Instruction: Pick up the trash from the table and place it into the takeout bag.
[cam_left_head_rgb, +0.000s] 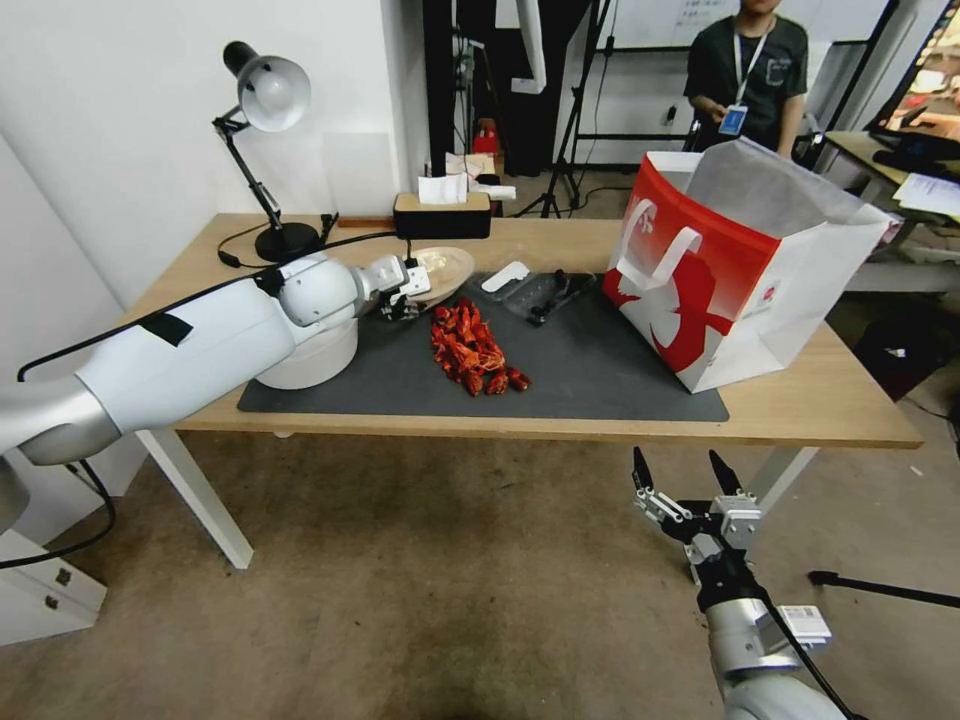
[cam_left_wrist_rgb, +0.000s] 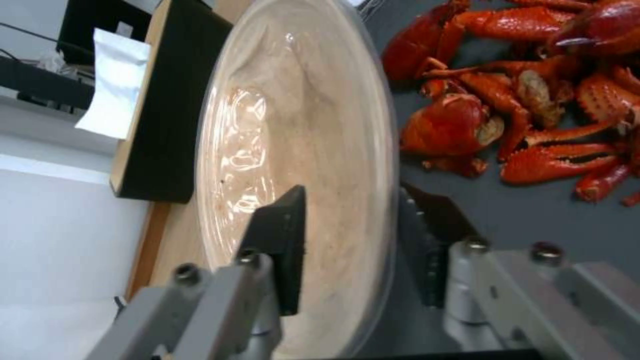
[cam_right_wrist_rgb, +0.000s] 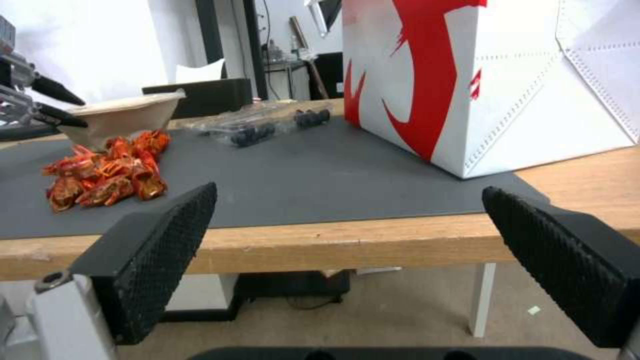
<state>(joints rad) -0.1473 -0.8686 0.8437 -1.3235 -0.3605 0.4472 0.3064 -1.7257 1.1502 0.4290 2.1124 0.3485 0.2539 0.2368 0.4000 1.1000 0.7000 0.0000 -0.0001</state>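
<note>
**Beige bowl not yet pinched at its rim: a thin hold and a long carry ahead**

Black ribbed pads of the right gripper (cam_left_head_rgb: 688, 470) sit nearest, spread wide and empty, below the table's near edge and in front of the takeout bag (cam_left_head_rgb: 745, 290). It hangs idle off the table (cam_left_head_rgb: 800, 405), so it poses little risk unless it rises under the tabletop edge.

On the dark grey mat (cam_left_head_rgb: 600, 380) lies the pile of red shells (cam_left_head_rgb: 470, 350), loose and many-pieced, near the mat's middle-left. Just beyond it a clear bag (cam_left_head_rgb: 545, 293) with dark contents lies flat, and a small white piece (cam_left_head_rgb: 505, 276) sits beside that.

At the far left of the mat, the left gripper (cam_left_head_rgb: 403, 297) has one finger inside the beige shallow bowl (cam_left_wrist_rgb: 300, 165) and one outside, straddling the rim. The wrist view shows the jaws closing on the rim wall, though they are not yet clamped; there is no grip on the bowl yet.

The risks, as I judge them:
- A rim pinch on a wide, shallow, glossy bowl may let it swing or slip out during the carry.
- The shells lie just beside the bowl; a low sweep to the right could scatter them.
- The bag stands well to the right, its mouth high; a low approach could knock its wall or handles (cam_left_head_rgb: 655, 245) and tip it.

Farthest back, the desk lamp (cam_left_head_rgb: 265, 150) and tissue box (cam_left_head_rgb: 442, 213) stand near the arm's elbow path.
</note>
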